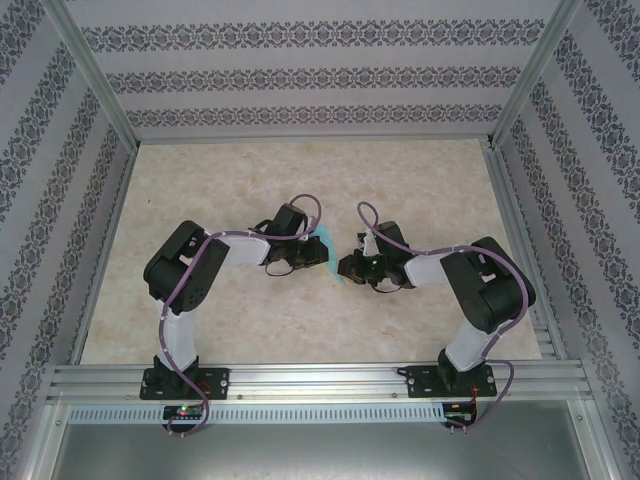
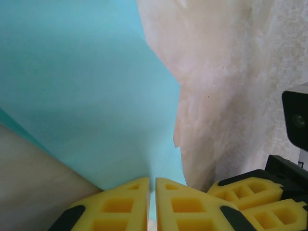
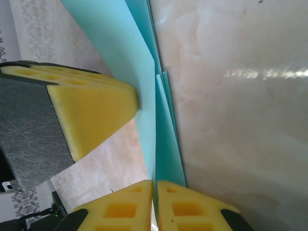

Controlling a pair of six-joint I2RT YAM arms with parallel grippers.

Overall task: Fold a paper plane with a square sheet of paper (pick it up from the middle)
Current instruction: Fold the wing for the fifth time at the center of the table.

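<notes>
Plain teal-blue paper [image 2: 86, 86]; beige marbled table [image 1: 300, 170]; white walls [image 1: 300, 75], dark floral bands; yellow jaws.

The sheet of paper [image 2: 96, 96] sits over the middle of the table [image 1: 300, 170], between left claw [image 2: 151, 195] and right claw [image 3: 155, 195].

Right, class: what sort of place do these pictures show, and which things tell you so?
Probably a robot test cell, not a home: left arm and right arm bolted to an aluminium rail, a marble-look tabletop, and patterned panels in a metal frame around it.
</notes>
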